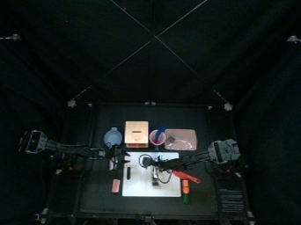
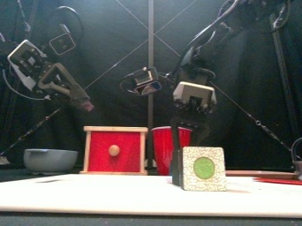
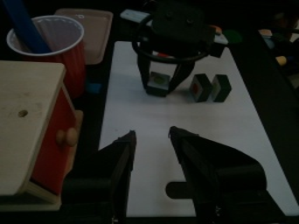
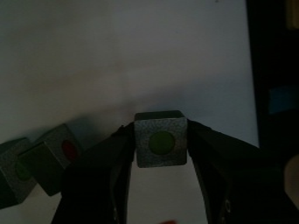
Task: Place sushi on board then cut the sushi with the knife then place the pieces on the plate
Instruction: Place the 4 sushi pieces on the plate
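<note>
The right claw (image 4: 160,129) pinches one sushi piece (image 4: 160,147), which stands on the white board (image 4: 117,61). Two more pieces (image 3: 211,87) sit just beside it on the board. The left claw (image 3: 152,134) hangs spread above the board, near the wooden drawer box.

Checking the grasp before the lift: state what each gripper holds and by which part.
Right gripper holds one sushi piece by its two opposite sides. Left gripper is open and empty.
</note>
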Motion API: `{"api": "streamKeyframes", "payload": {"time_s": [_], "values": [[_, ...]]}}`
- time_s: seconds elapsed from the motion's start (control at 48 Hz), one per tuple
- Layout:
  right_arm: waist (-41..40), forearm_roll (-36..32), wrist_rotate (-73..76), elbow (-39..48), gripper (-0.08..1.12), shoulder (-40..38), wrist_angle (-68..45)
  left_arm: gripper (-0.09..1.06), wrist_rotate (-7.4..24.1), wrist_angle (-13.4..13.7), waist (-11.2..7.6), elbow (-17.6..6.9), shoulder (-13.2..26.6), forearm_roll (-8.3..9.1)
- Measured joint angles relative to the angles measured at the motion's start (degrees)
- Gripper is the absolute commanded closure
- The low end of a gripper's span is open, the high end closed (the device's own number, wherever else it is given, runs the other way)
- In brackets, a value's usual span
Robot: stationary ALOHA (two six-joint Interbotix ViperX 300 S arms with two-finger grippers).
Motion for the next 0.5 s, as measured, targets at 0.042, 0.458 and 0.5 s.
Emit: {"api": "streamKeyframes", "payload": {"time_s": [0.042,0.458,0.5], "values": [[-0.3,-0.1,0.0,0.7,0.33,-1.4,0.9,0.2,0.0,0.0,0.0,0.0,0.0,0.0],[-7.7,1.0,0.4,13.6,0.33,-17.6,6.6,0.2,-0.1,0.0,0.0,0.0,0.0,0.0],[-9.2,1.0,0.2,15.2,0.33,-18.8,6.6,0.2,-0.1,0.0,0.0,0.0,0.0,0.0]]}}
